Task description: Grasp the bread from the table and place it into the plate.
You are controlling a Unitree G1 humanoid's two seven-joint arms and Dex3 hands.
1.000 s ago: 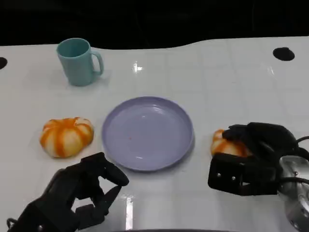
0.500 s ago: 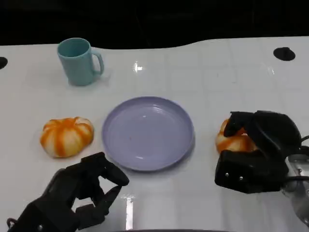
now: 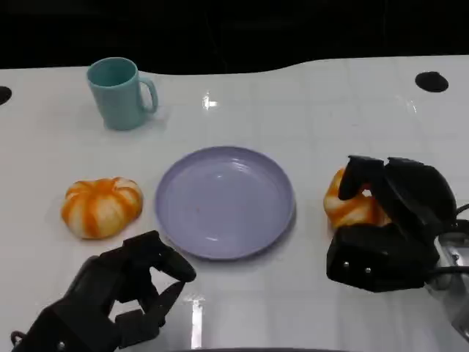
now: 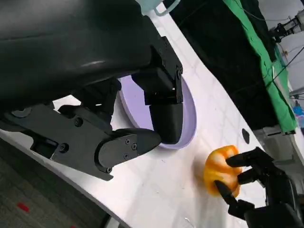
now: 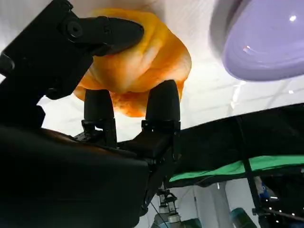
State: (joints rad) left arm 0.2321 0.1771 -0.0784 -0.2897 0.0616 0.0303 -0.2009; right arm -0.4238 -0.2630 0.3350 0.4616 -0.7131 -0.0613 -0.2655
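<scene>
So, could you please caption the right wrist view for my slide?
Right hand grips the orange-and-white round bread beside the lavender round plate.

teal mug point(image 3: 119, 93) upright at far left of white table point(image 3: 308, 110), handle right

The right hand point(image 5: 123, 71) grips the orange bread point(image 5: 137, 61), with the lilac plate point(image 5: 266, 42) just beside it.

No legible text or labels
</scene>
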